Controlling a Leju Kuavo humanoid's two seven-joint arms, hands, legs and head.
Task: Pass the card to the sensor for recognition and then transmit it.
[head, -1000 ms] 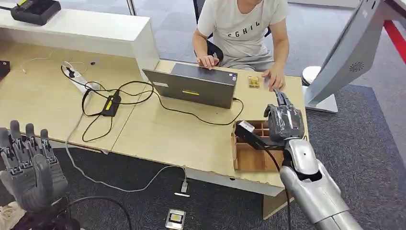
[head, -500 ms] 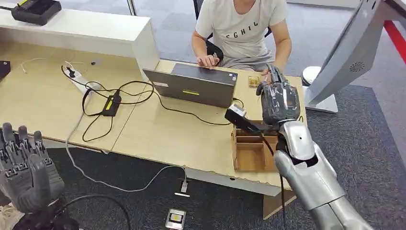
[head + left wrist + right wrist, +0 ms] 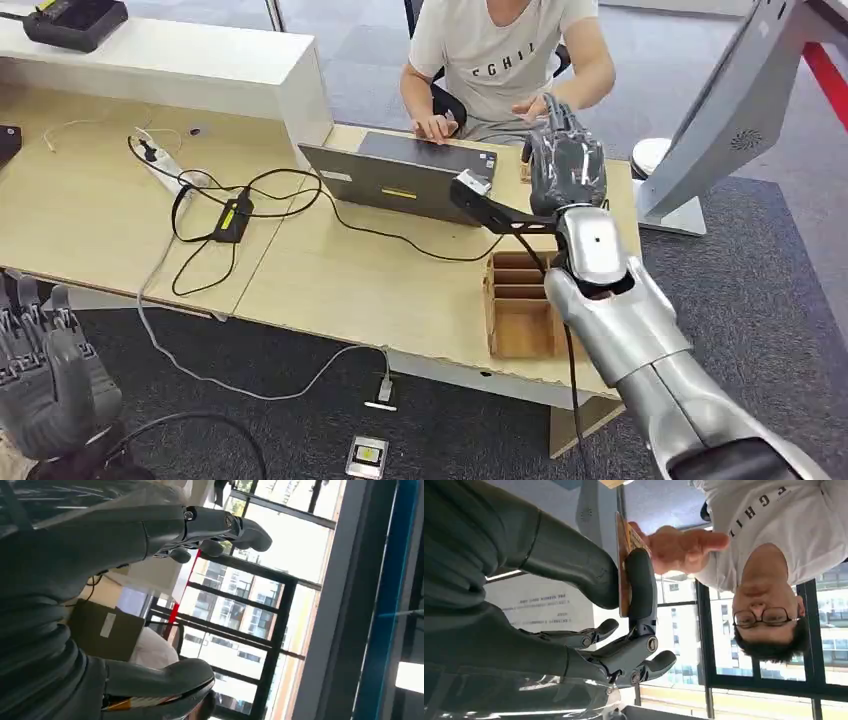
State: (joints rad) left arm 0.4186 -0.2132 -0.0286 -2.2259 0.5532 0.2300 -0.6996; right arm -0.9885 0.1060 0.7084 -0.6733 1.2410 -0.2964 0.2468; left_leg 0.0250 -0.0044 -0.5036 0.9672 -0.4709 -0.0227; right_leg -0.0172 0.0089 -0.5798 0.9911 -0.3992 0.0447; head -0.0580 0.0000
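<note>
Left hand (image 3: 45,375) low off the desk (image 3: 330,270) edge, fingers apart, holding nothing; laptop (image 3: 405,180) mid-desk; right hand (image 3: 565,165) raised above wooden tray (image 3: 515,305), pinching card (image 3: 623,565) thumb-to-finger, person's hand (image 3: 679,547) touching the card's far end.

The right hand (image 3: 624,605) pinches the card (image 3: 623,565) between thumb and finger, a person's hand (image 3: 679,547) reaching to it.

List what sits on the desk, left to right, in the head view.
White power strip → black power adapter with yellow label → grey open laptop → wooden compartment box, then the right robot hand raised above the desk's right end, holding up an orange card toward the person's hand.
</note>
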